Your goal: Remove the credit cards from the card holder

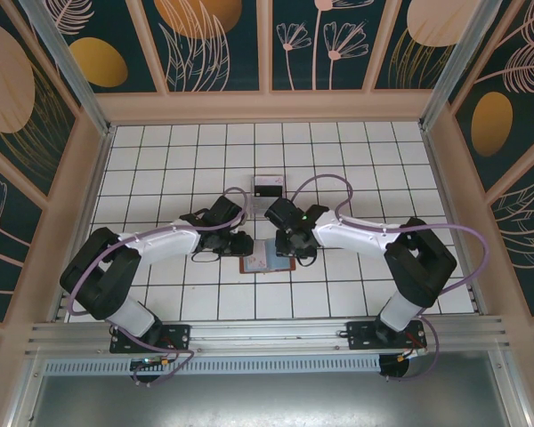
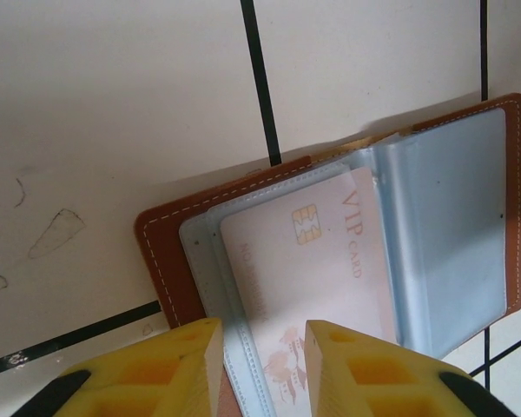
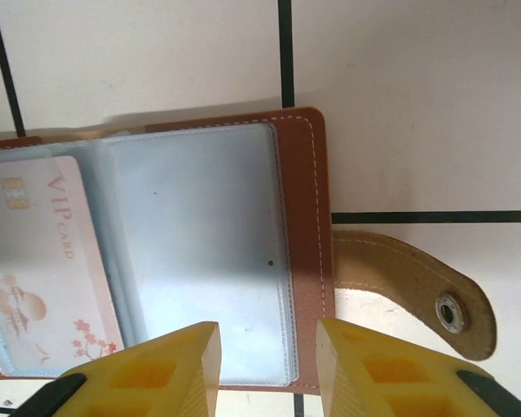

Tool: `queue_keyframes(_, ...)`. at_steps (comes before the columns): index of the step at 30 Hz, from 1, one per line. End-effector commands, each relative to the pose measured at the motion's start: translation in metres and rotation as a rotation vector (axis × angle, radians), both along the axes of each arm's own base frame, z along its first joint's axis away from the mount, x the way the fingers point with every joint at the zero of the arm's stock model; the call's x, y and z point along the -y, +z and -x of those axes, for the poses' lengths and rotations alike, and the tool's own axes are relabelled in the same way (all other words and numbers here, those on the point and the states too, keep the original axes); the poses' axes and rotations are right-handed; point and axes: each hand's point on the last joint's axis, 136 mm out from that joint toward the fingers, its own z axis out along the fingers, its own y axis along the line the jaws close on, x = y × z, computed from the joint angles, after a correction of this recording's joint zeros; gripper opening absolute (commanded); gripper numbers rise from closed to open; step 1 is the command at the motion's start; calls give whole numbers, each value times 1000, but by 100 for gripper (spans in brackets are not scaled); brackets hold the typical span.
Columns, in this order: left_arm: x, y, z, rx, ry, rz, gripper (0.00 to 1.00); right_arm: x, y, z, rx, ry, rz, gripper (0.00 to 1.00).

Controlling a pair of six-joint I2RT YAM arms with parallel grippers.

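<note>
Holder (image 1: 267, 261) lies open and flat on the white tiles, near the middle of the table, directly between the two grippers; brown leather rim (image 2: 159, 256) down, grey-blue sleeves (image 3: 200, 252) facing up. One pale pink card (image 2: 304, 278), chip and "VIP" print visible, sits inside a clear sleeve on the left arm's half; the same card (image 3: 35, 261) shows at the left edge of the right wrist view. The sleeve on the right half looks empty. Snap tab (image 3: 417, 287) lies flat on the tiles beyond the holder's right-hand edge. Left gripper (image 2: 260, 347) hangs with fingers apart, the gap lined up over the near end of the card and its sleeve; nothing clamped, and I cannot tell whether the tips touch. Right gripper (image 3: 267, 347) likewise spread, straddling the near edge of the right half. Judged step: extraction under way, this card not yet drawn. The next move likely calls for the right side to pin the leather while the left pinches the card's exposed edge and slides it out along the sleeve's mouth. The thin edge and slack plastic make a sleeve-only grab likely. Room: bare tiles on all sides, walls well apart; both wrists crowd close over the holder. A small dark object (image 1: 269, 187) lies farther out, too small to identify.
</note>
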Motion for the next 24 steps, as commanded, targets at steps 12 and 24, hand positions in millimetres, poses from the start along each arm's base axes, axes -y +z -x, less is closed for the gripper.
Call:
queue_keyframes(12, -11, -26, 12, -47, -13, -64, 29, -54, 30, -7, 4, 67, -220, 28)
queue_keyframes(24, -16, -30, 16, -54, -14, -85, 27, -83, 8, -12, -44, 108, -277, 22)
